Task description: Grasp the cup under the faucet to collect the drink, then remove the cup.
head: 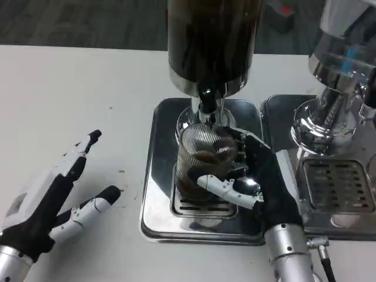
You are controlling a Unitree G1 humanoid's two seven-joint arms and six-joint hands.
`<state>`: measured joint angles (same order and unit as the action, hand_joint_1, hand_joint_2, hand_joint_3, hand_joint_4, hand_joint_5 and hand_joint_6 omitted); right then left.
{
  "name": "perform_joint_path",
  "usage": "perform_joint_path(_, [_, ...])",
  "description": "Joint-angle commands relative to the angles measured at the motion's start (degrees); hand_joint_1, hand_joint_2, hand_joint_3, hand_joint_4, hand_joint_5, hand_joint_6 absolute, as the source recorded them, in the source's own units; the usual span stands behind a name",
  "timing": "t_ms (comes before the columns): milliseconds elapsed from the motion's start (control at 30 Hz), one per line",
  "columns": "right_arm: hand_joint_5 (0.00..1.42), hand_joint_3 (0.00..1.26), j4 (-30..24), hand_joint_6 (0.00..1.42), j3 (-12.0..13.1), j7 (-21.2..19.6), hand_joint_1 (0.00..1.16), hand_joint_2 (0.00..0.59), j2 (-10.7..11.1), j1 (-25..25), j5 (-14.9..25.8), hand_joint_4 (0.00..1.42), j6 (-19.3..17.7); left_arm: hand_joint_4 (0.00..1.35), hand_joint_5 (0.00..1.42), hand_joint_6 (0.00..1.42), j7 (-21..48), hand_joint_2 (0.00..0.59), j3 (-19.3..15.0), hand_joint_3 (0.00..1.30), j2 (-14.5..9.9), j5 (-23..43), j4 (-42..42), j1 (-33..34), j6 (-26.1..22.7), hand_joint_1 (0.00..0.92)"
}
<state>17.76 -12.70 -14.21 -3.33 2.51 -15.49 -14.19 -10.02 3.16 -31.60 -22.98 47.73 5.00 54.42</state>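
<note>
A clear ribbed cup [201,160] with dark drink in its lower part stands on the drip grate, right under the black faucet [205,98] of the dark drink dispenser [211,41]. My right hand [249,182] grips the cup from the right, thumb across its front and fingers behind it. My left hand [56,197] hovers over the white table at the lower left, fingers spread, holding nothing, well apart from the cup.
The dispenser stands on a shiny steel drip tray [154,194]. A second chrome dispenser [335,76] with its own tray and grate [338,185] stands close on the right. Bare white table [70,94] stretches to the left.
</note>
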Motion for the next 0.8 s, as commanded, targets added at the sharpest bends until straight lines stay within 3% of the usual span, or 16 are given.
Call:
perform_joint_path(33, [0.64,0.43,-0.13,0.8,-0.19,-0.28,1.03,0.204,-1.08,-0.82,0.08,0.63,-0.62,0.0,0.0,0.0,0.62,0.16,0.27,0.01,-0.11,0.45,-0.1,0.03,-0.29,0.0])
perform_joint_path(433, [0.71,0.46,-3.14,0.9,0.02,-2.18,1.03,0.188,-1.4,-1.77,-1.3,0.65,-1.09,0.0,0.0,0.0,0.85,0.16,0.58,0.01,0.12,0.5,0.29,0.6,-0.26,0.0])
perform_joint_path(800, [0.75,0.48,-8.2,1.0,-0.19,-4.9,1.05,0.197,-0.67,-3.46,-6.25,0.67,0.3,0.0,0.0,0.0,0.59,0.16,1.48,0.01,0.62,-0.25,0.56,1.38,-0.16,0.0])
